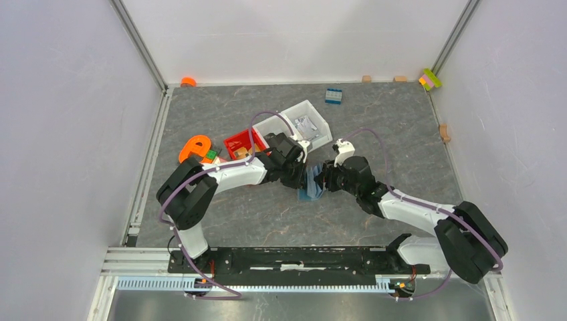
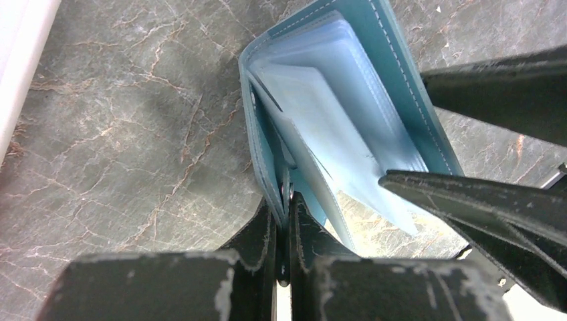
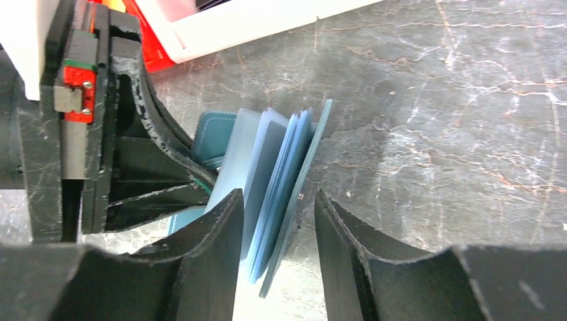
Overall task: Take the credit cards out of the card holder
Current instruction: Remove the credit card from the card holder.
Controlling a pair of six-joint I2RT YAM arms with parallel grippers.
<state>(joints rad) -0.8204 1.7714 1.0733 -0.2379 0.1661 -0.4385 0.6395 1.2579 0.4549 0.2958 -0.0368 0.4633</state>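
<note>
On my overhead feed the small teal-blue folding card holder (image 1: 311,192) sits mid-counter, between the two wrist heads and near the white plastic bin (image 1: 321,124) and the red tray (image 1: 244,142). The left jaws are clenched on it: through the left wrist camera I see both black fingers (image 2: 264,231) pinched together over the edge of one teal cover, with the card holder (image 2: 401,87) fanned open and its pale blue sleeves spread. The right jaws are released and straddle the fan. In the right wrist view the sleeves and the far cover of the card holder (image 3: 214,134) stand between the two fingers (image 3: 224,221), with a gap on the right side. The grey marbled counter (image 1: 401,134) shows beneath.
</note>
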